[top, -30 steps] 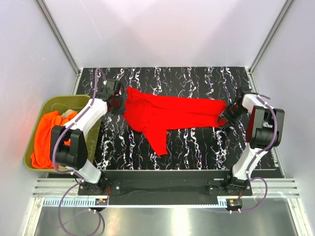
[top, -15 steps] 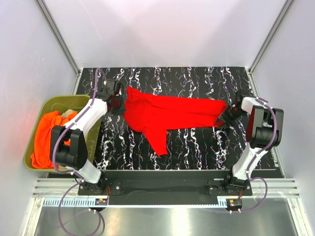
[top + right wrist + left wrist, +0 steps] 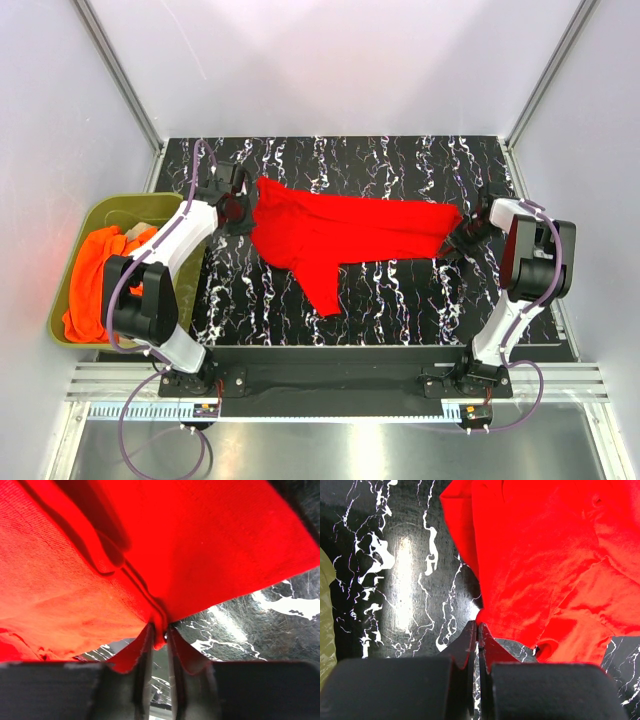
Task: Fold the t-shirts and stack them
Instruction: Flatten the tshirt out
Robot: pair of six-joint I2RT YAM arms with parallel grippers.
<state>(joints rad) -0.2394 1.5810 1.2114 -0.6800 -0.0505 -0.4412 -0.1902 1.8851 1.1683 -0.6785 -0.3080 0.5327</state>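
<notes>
Overhead, the red t-shirt (image 3: 340,230) lies spread across the middle of the bench (image 3: 400,160), reaching towards its left and right edges. Only this view shows the orange t-shirt (image 3: 95,275) in the olive tub (image 3: 125,200) beyond the left edge. The right wrist view shows the right end effector (image 3: 160,632) clamped on a red fold. The left end effector (image 3: 478,630) is pressed together at the hem; whether cloth is caught, I cannot tell.
</notes>
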